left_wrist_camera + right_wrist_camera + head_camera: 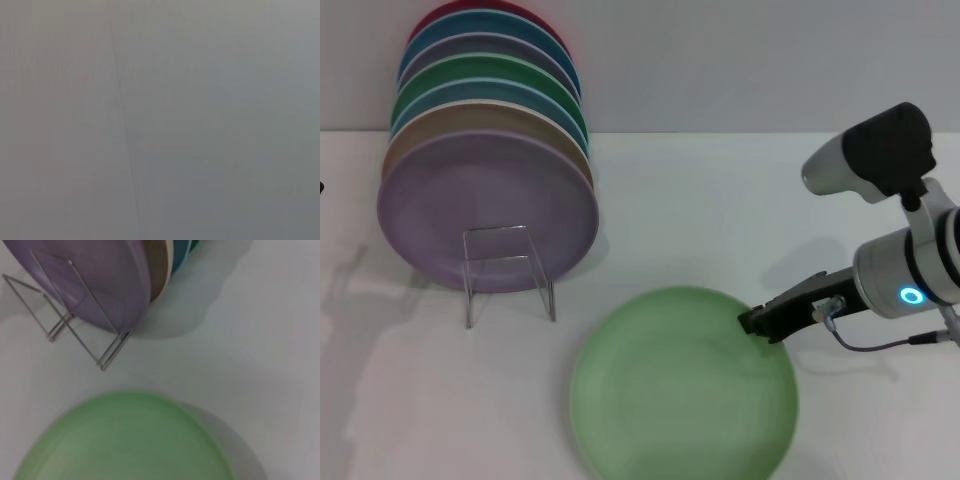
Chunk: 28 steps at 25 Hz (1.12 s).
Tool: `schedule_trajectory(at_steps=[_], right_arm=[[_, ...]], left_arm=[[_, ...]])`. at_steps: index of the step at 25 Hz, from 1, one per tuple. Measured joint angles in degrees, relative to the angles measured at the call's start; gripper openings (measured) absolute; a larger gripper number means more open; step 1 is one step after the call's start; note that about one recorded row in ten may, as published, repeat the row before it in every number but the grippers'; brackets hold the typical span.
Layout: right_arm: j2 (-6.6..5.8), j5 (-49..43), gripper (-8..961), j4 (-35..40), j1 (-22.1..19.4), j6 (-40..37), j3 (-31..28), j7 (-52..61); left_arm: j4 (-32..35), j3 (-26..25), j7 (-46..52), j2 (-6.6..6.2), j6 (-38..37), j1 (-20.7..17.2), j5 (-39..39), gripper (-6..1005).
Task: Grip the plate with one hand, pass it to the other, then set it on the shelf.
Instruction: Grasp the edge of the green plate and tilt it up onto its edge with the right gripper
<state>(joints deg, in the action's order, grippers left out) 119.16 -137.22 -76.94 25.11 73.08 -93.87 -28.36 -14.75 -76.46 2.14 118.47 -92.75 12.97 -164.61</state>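
The pale mint-green plate [682, 385] lies on the white table at the front centre; it also fills the lower part of the right wrist view [125, 440]. My right gripper [757, 322], slim and black on the arm with the glowing blue ring, reaches in from the right. It sits on the plate's right far rim with its fingers closed on the edge. The wire shelf [508, 270] stands at the left, with its thin bars also in the right wrist view [75, 325]. My left gripper is out of view, and the left wrist view shows only flat grey.
Several coloured plates lean upright in a row on the shelf. The lavender plate [485, 210] [100, 280] is at the front, with tan, teal, dark green, blue and red ones behind it. White table surface [720, 200] lies between the shelf and my right arm.
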Motion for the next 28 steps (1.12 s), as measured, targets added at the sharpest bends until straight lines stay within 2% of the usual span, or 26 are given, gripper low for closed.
schedule_trajectory(at_steps=[5, 7, 8, 9, 12, 13, 14, 17, 18, 19, 20, 22, 23, 24, 25, 28], right_arm=[[0.03, 3.97, 32, -0.67, -3.11, -2.58, 0.05, -4.06], [0.01, 6.47, 28, -1.12, -4.62, -4.31, 0.07, -7.11], [0.02, 10.49, 29, -1.8, -7.25, -7.43, 0.08, -12.86], [0.02, 10.49, 29, -1.8, -7.25, -7.43, 0.08, -12.86], [0.04, 18.65, 30, -1.55, -11.64, -12.72, 0.04, -24.7], [0.05, 26.65, 31, -0.52, -14.74, -15.75, -0.37, -35.3], [0.05, 26.65, 31, -0.52, -14.74, -15.75, -0.37, -35.3], [0.07, 40.03, 32, 2.17, -18.5, -17.61, -1.27, -52.48], [0.07, 48.8, 33, 5.94, -19.81, -17.59, -2.11, -63.6], [0.07, 48.8, 33, 5.94, -19.81, -17.59, -2.11, -63.6], [0.05, 52.78, 33, 8.2, -19.99, -17.12, -2.65, -68.34], [0.0, 58.98, 34, 12.78, -19.81, -15.65, -4.03, -76.09], [0.02, 63.45, 34, 17.12, -19.35, -14.03, -5.57, -82.6], [0.02, 63.45, 35, 17.12, -19.35, -14.03, -5.57, -82.6], [0.02, 64.97, 35, 18.51, -19.21, -13.68, -6.0, -85.42], [0.04, 69.2, 36, 21.8, -18.95, -13.22, -6.41, -93.93]], left_arm=[[-0.17, -0.01, -0.03, 0.0, -0.24, 0.39, 0.0, 764], [-0.27, -0.07, -0.04, 0.0, -0.93, 0.52, 0.0, 764], [-0.44, -0.19, -0.07, 0.0, -1.37, 0.58, 0.01, 763], [-0.82, -0.41, -0.11, 0.01, -1.76, 0.62, 0.03, 763], [-3.26, -0.75, 0.05, -0.05, -2.05, 0.56, -0.05, 762], [-5.68, -0.38, 0.4, -0.28, -1.5, 0.31, -0.35, 762], [-5.68, -0.38, 0.4, -0.28, -1.5, 0.31, -0.35, 762], [-11.72, 0.82, 0.89, -0.89, 2.57, -0.94, -0.86, 761], [-18.64, 2.76, 2.34, -2.34, 8.82, -2.56, -0.95, 760], [-18.64, 2.76, 2.34, -2.34, 8.82, -2.56, -0.95, 760], [-22.98, 4.34, 3.58, -3.73, 13.61, -3.57, -0.98, 760], [-32.61, 8.17, 6.14, -7.69, 24.47, -5.19, -0.94, 759], [-40.59, 11.73, 8.21, -11.67, 33.32, -5.95, -0.98, 759], [-40.59, 11.73, 8.21, -11.67, 33.32, -5.95, -0.98, 758], [-45.58, 13.84, 9.31, -14.12, 37.78, -6.36, -0.93, 758], [-56.22, 16.86, 11.02, -18.74, 48.9, -7.05, -0.99, 757]])
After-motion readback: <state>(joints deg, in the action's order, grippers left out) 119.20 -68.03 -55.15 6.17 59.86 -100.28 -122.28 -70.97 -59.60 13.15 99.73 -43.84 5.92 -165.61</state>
